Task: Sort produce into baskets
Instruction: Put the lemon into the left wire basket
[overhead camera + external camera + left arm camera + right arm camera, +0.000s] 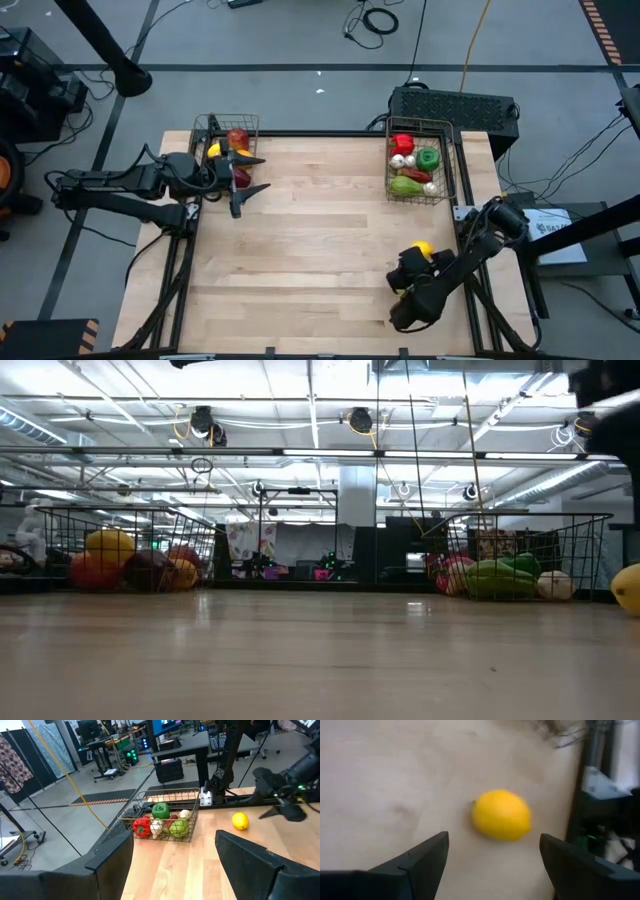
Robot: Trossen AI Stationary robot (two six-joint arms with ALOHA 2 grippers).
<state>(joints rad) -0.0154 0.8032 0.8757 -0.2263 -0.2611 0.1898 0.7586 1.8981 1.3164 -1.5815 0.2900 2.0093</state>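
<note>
Sorting: nearly done; both baskets (pixel 443 128) are filled.
Left: one lemon (pixel 423 248) at 4 o'clock.
Right gripper (pixel 492 857): fingers apart around it.
Left gripper (pixel 245 177): fingers apart.

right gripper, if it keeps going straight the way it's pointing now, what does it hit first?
Likely the lemon: it lies on the table straight ahead of the open right gripper, centred between its fingers. Exact depth is hard to judge.

Bright overhead strip lights glare in low view; lemon (pixel 501 815) blurred; table (pixel 300 250) evenly lit.
</note>
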